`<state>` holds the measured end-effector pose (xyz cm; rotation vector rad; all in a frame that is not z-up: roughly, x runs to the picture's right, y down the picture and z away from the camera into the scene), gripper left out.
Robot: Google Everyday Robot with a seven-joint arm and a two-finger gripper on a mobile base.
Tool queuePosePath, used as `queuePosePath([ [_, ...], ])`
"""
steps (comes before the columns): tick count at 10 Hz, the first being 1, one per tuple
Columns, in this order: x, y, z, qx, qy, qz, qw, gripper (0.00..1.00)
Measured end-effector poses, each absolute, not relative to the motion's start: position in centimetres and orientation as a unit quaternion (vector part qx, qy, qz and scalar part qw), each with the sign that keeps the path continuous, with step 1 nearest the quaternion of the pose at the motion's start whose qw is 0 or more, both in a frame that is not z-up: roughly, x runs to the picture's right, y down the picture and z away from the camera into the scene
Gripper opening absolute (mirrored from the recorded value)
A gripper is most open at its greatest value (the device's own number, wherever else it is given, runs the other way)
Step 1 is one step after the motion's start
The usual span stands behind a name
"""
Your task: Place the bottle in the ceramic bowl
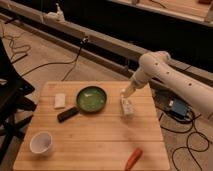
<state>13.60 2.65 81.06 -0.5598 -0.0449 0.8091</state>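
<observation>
Hovering right of round green frying pan (91,99), over small cream plastic bottle (127,108) on wooden desk (95,136): pale tool (126,93), grip state untellable. Likely pre-grasp; next, clamp and carry to white ceramic bowl (41,142) front-left of pan.

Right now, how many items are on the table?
5: white block far left, green pan centre, bottle right of pan, white bowl near-left corner, orange piece near edge; gripper by the bottle's far end. None looks hidden.
</observation>
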Motion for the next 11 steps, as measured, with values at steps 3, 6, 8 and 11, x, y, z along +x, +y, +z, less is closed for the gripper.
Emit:
queuePosePath([
  [3,12.4,3.5,81.3,-0.272,-0.022,0.382,0.883,0.65],
  [6,12.8,3.0,81.8,-0.265,-0.016,0.388,0.883,0.65],
  [8,13.8,2.7,83.6,-0.259,0.001,0.418,0.871,0.65],
  [11,14.1,3.7,85.9,-0.271,0.021,0.454,0.849,0.65],
])
